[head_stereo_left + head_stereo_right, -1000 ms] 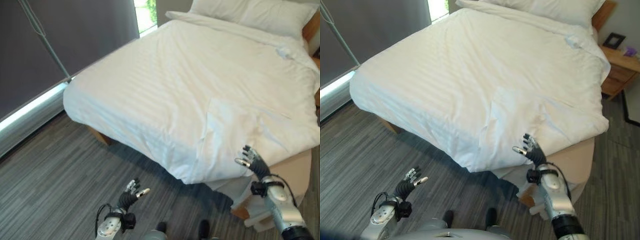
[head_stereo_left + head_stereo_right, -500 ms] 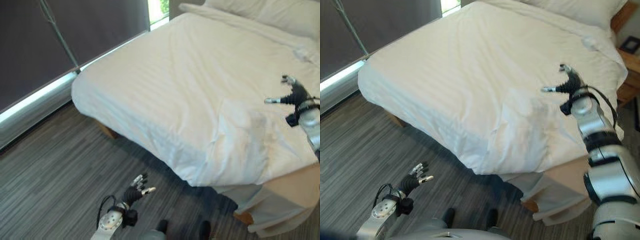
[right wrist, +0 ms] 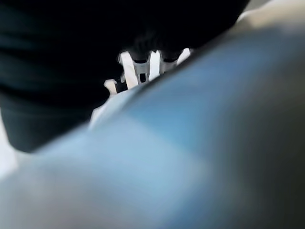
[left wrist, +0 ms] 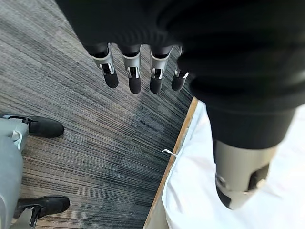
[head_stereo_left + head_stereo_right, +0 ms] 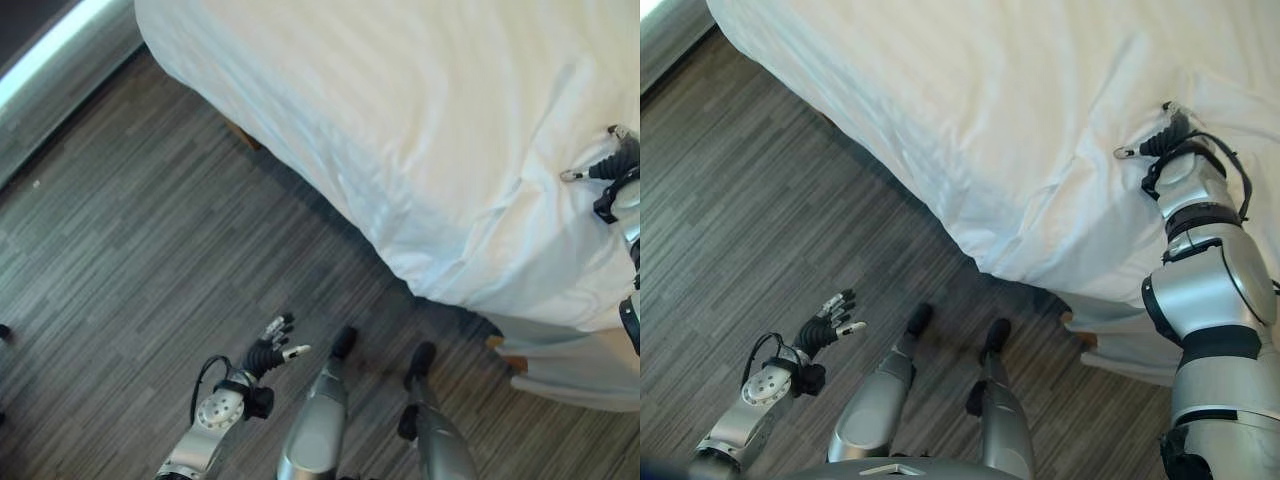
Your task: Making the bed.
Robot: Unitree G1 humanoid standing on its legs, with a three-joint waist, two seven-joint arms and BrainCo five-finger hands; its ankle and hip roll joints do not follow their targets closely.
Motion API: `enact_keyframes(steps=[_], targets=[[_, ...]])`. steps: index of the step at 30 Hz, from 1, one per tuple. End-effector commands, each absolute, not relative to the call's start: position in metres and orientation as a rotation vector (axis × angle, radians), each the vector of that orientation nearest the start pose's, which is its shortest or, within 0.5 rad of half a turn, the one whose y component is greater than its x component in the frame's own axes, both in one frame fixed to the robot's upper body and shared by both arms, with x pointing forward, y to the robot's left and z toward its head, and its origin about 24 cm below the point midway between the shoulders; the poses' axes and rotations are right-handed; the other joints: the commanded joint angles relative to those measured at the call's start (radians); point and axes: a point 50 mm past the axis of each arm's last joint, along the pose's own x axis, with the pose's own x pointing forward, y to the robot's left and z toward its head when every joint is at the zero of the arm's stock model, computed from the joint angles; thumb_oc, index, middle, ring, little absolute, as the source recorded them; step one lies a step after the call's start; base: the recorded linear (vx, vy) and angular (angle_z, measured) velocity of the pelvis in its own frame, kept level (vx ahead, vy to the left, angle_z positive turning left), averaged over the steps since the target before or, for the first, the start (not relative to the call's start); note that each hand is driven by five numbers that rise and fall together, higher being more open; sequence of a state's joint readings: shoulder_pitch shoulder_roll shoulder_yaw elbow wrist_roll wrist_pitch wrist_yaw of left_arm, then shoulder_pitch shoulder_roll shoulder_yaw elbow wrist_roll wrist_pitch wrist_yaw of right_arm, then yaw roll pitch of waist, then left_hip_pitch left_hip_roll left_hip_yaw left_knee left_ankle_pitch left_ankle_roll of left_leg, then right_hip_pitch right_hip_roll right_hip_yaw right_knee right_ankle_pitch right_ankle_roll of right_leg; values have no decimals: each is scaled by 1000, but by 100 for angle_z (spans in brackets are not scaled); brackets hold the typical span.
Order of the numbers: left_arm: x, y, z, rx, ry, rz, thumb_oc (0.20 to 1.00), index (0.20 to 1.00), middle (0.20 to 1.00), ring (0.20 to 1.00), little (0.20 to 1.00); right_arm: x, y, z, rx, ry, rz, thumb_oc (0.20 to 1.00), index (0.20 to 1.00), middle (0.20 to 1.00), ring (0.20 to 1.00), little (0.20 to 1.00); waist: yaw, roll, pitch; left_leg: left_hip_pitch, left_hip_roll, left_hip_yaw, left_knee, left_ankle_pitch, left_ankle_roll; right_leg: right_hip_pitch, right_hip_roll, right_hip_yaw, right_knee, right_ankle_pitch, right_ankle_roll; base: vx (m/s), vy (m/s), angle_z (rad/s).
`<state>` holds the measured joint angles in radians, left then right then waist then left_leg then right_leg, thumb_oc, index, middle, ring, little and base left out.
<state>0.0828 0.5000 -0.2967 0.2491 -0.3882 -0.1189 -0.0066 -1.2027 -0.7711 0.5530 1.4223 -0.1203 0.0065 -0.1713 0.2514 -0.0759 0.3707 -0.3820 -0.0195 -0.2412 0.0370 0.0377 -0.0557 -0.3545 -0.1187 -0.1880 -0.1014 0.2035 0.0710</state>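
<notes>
Right hand (image 5: 1155,142) rests on white striped duvet (image 5: 420,110) at right; fingers partly hidden in cloth, state unclear. Left hand (image 5: 272,352), fingers straight, apart, hangs over grey wood-look floor (image 5: 120,260) near the bed corner.

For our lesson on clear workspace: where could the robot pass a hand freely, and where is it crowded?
Free: the grey floor between the window edge and the duvet, where the open left hand hangs. Crowded: the rumpled bed corner under the right hand.
</notes>
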Motion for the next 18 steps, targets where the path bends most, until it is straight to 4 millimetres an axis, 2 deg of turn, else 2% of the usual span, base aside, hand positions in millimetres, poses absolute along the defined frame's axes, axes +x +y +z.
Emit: enact_keyframes(steps=[1,2,3,4,7,8,9,11,13,14,15,16,17,18], targets=[[227,199,3,109,186,-190,1000,1000,1000,1000,1000,359,-376,211,-1161,345,-609,1000,1000,1000,1000,1000,-7,34,-30,17,-8,-19,-124,123,-13,100,21,5,14,-84,65,0,0,0],[231,199,5,108,174,-176,1000,1000,1000,1000,1000,356,-377,191,-1111,383,-592,1000,1000,1000,1000,1000,-10,37,-25,12,-7,-19,-124,123,-13,96,18,2,14,-86,65,18,12,4],[232,199,5,106,172,-174,1000,1000,1000,1000,1000,352,-379,177,-1099,420,-569,435,435,435,435,435,-11,38,-24,11,-7,-18,-124,122,-13,95,17,0,14,-87,66,32,8,9],[233,200,6,103,170,-167,1000,1000,1000,1000,1000,350,-380,168,-1103,450,-552,200,200,200,200,200,-13,40,-24,11,-8,-18,-124,121,-13,96,15,-2,14,-89,67,40,-1,10],[236,197,7,92,157,-173,1000,1000,1000,1000,1000,335,-391,143,-1059,521,-548,200,200,200,200,200,-16,42,-29,17,-10,-17,-124,116,-11,102,11,-7,14,-94,70,48,5,4],[239,198,8,93,150,-161,1000,1000,1000,1000,1000,322,-402,134,-995,540,-575,200,200,200,200,200,-28,38,-32,26,-10,-11,-124,112,-10,109,10,-3,14,-96,71,35,19,7],[239,198,8,94,150,-162,1000,1000,1000,1000,1000,322,-403,133,-994,541,-575,200,200,200,200,200,-27,37,-32,27,-10,-11,-124,111,-10,110,10,-3,14,-96,71,28,30,8],[239,198,7,97,155,-161,1000,1000,1000,1000,1000,297,-422,118,-937,596,-623,200,200,200,200,200,-40,31,-36,41,-10,-6,-124,106,-8,120,9,-3,14,-99,73,28,19,4],[239,197,6,95,159,-161,1000,1000,1000,1000,1000,266,-440,93,-842,666,-679,200,200,200,200,200,-62,25,-42,53,-9,-3,-124,100,-7,132,7,-4,14,-103,76,36,17,2],[239,196,6,99,161,-165,1000,1000,1000,1000,1000,264,-440,91,-839,670,-680,200,200,200,200,200,-58,24,-43,55,-9,-3,-124,99,-6,134,7,-4,14,-104,76,67,9,5],[239,201,4,113,170,-154,1000,1000,1000,1000,1000,215,-454,51,-716,791,-741,200,200,200,200,200,-83,12,-51,80,-5,6,-124,85,-5,155,6,-5,14,-111,77,57,6,5],[238,203,4,125,178,-156,1000,1000,1000,1000,1000,184,-461,32,-671,867,-776,200,200,200,200,200,-93,6,-58,86,-5,10,-124,84,-4,161,5,-5,14,-110,78,129,-9,8],[235,210,1,148,200,-160,1000,1000,1000,1000,1000,119,-470,3,-598,1051,-853,200,200,200,200,200,-117,0,-73,109,-4,13,-124,70,-4,182,3,-8,14,-120,79,71,-4,7],[235,209,1,150,200,-163,1000,1000,1000,1000,1000,118,-470,2,-596,1053,-854,200,200,200,200,200,-115,0,-74,105,-5,12,-124,74,-3,180,1,-9,14,-117,80,62,-8,8]])
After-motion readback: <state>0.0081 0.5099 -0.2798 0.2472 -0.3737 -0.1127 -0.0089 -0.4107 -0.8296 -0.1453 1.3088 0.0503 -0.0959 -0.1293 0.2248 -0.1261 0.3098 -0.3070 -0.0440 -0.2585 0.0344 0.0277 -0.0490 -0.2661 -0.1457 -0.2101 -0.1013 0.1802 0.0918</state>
